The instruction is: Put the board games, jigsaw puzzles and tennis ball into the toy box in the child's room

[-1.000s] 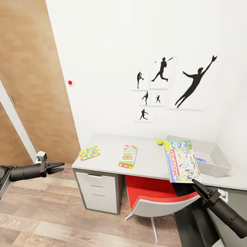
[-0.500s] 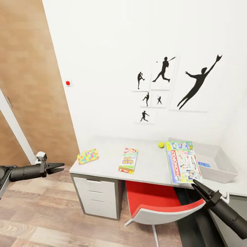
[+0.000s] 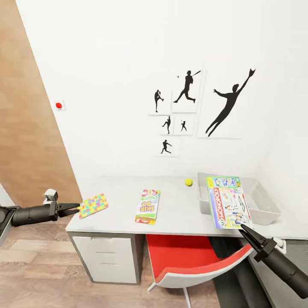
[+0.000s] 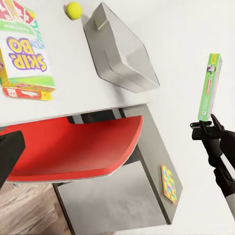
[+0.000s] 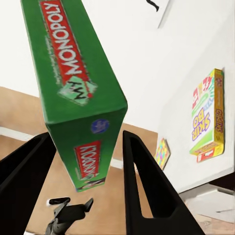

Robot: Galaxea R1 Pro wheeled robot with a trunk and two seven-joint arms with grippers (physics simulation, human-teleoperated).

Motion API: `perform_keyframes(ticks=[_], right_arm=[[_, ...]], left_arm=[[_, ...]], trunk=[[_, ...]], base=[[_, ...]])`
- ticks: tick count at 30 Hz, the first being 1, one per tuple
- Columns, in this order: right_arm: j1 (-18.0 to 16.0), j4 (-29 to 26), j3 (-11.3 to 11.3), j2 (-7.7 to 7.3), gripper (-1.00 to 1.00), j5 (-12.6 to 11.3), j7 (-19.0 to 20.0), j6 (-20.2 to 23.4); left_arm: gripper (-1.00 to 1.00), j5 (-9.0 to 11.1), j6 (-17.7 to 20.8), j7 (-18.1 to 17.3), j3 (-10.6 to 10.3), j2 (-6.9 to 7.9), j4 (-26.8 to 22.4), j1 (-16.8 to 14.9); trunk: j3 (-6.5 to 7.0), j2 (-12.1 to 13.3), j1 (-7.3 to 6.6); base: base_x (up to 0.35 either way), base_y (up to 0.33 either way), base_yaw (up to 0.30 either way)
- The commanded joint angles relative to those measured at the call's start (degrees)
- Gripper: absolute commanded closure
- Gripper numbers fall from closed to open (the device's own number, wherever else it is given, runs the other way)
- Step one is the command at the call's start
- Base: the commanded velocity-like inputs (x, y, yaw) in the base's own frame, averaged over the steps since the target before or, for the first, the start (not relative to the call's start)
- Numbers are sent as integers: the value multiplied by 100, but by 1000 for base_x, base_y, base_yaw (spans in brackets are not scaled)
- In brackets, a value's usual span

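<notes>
We see the Monopoly box point(image 3: 228, 202) with its green edge raised above the table point(image 3: 179, 214), held by one corner in the right gripper point(image 3: 244, 228), its face tilted toward us and its far end over the toy box point(image 3: 267, 211). That light-grey bin sits on the pale desktop near the wall. The tennis ball point(image 3: 188, 182) rests just beside the bin. The Skip-Bo box point(image 3: 148, 206) lies flat mid-table. One jigsaw puzzle point(image 3: 93, 205) lies flat at the table's left end; a second jigsaw puzzle point(image 4: 169, 184) lies on the lower section.
</notes>
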Motion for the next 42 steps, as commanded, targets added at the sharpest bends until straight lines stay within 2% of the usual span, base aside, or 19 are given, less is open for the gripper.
perform_keyframes(ticks=[1, 12, 30, 42], right_arm=[[-9, 5, -7, 1, 100, -10, 36, 34], [-9, 19, -7, 1, 100, -10, 36, 34], [-9, 19, -7, 1, 100, -10, 36, 25], [-9, 19, -5, 5, 100, -10, 36, 10]], left_arm=[[-100, -1, 60, -22, 0, 4, -1, -2], [-100, -8, 59, -22, -3, 5, -1, -2], [-100, -8, 59, -22, 2, 5, -1, -2], [-100, -8, 58, -22, 0, 5, -1, -2]], trunk=[[-13, -12, 6], [-13, -12, 6], [-13, -12, 6], [-13, -12, 6]], base=[[243, 153, -280], [261, 157, -280], [205, 11, -277], [106, -28, -30]])
